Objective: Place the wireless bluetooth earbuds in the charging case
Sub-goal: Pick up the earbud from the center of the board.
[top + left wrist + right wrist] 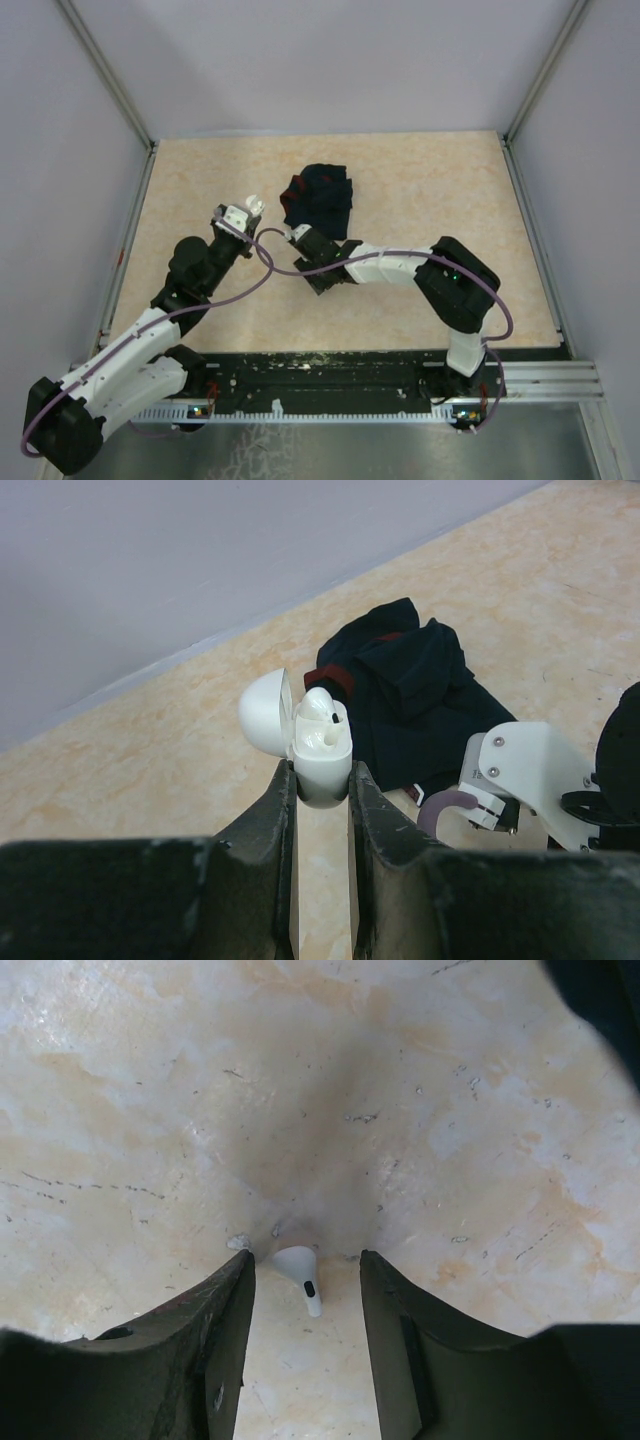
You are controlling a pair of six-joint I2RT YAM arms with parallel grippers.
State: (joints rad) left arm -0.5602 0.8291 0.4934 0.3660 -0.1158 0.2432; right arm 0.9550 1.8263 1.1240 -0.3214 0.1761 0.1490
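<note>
My left gripper (322, 780) is shut on the lower body of a white charging case (322, 755) and holds it upright above the table. The case's lid (265, 715) is open to the left. One white earbud (318, 705) sits in the case. In the top view the left gripper (240, 217) is left of the dark cloth. My right gripper (305, 1260) is open and low over the table. A second white stemmed earbud (300, 1275) lies on the table between its fingers, nearer the left one and touching neither. The right gripper shows in the top view (312, 268).
A crumpled dark navy cloth with red trim (320, 198) lies mid-table just beyond both grippers; it also shows in the left wrist view (420, 695) and the right wrist view's corner (600, 1000). The right arm's white wrist (520, 770) is close to the left gripper.
</note>
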